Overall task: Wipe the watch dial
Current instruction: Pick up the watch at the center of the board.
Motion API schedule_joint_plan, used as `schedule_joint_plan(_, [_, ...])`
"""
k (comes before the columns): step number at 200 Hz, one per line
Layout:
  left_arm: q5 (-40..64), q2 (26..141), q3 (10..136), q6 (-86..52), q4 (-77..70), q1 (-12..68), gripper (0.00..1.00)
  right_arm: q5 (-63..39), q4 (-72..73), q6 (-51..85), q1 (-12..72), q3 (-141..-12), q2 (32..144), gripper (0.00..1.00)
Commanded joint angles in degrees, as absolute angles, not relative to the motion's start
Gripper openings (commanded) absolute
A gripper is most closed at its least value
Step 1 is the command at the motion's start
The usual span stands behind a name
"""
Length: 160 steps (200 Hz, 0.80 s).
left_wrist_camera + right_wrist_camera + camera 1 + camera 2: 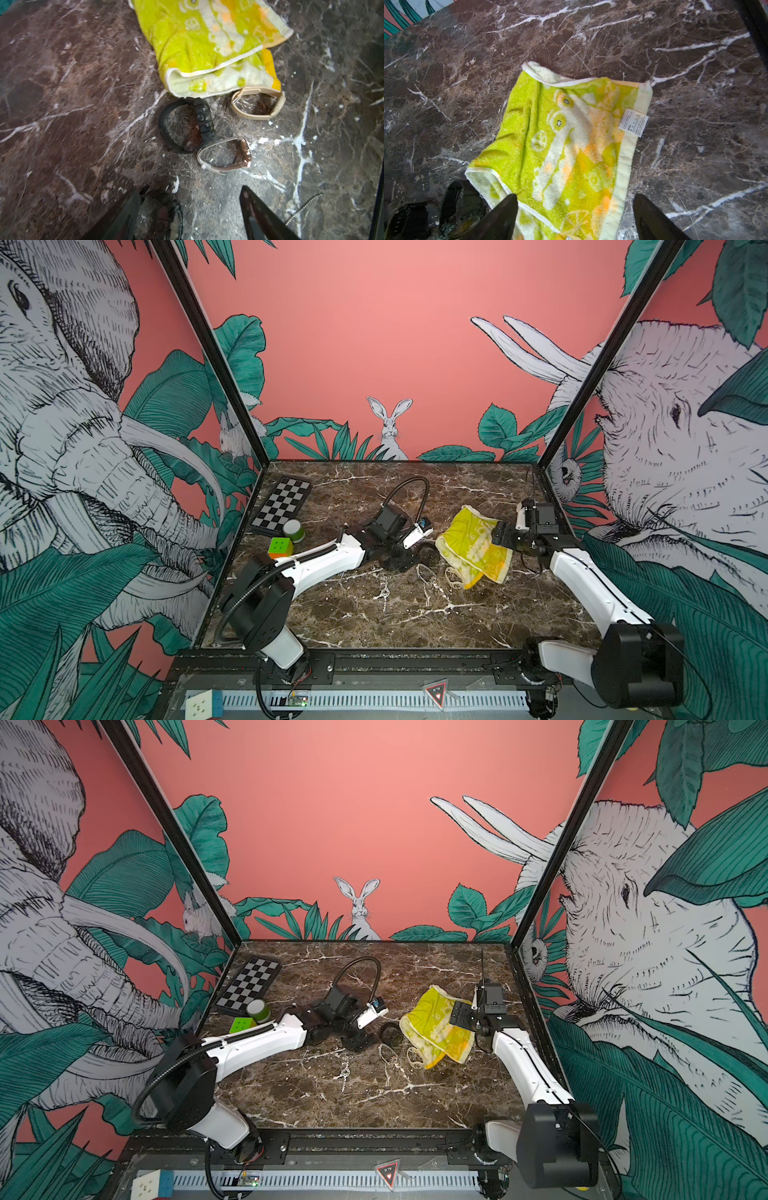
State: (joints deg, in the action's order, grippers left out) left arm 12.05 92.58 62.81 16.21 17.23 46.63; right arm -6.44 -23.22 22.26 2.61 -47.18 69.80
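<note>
Left side: the white-and-black left arm [320, 558] rises from its near-left base and reaches far and rightward toward the middle of the scene, with the forearm held low. Its wrist bends downward. The black left gripper [395, 562] points down, and in the left wrist view its dark fingers [255, 209] stand well apart.

Right side: the white-and-black right arm [582, 572] extends from its near-right base toward the far side and leans leftward. The black right gripper [498, 533] faces left toward the middle, angled downward. In the right wrist view its dark fingers [506, 212] are spread wide.
</note>
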Motion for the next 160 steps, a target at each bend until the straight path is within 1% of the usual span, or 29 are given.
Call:
schedule_joint_plan(1, [13.38,95.13,66.25,20.61,23.71,47.39,0.73,-9.05,-24.32,21.72,2.63,-49.4,70.17,0.85])
schedule_joint_plan(50, [13.45,99.91,69.81,22.58,23.2,48.47,0.63,-8.72,-25.72,21.79,2.59,-50.37,68.96,0.85])
schedule_joint_plan(69, [13.21,101.28,70.73,23.46,22.56,48.93,0.52,-8.48,-26.02,21.88,2.64,-50.63,68.09,0.85])
schedule_joint_plan(79, [13.0,101.79,70.97,23.75,22.12,49.19,0.49,-8.32,-26.03,22.02,2.64,-50.71,67.57,0.85])
schedule_joint_plan(110, [12.29,103.71,71.84,24.69,21.36,49.96,0.45,-8.43,-26.78,22.15,2.64,-51.37,67.16,0.85])
schedule_joint_plan(160, [10.28,106.06,72.06,25.3,19.92,50.41,0.45,-9.66,-26.47,22.93,2.59,-50.86,66.89,0.85])
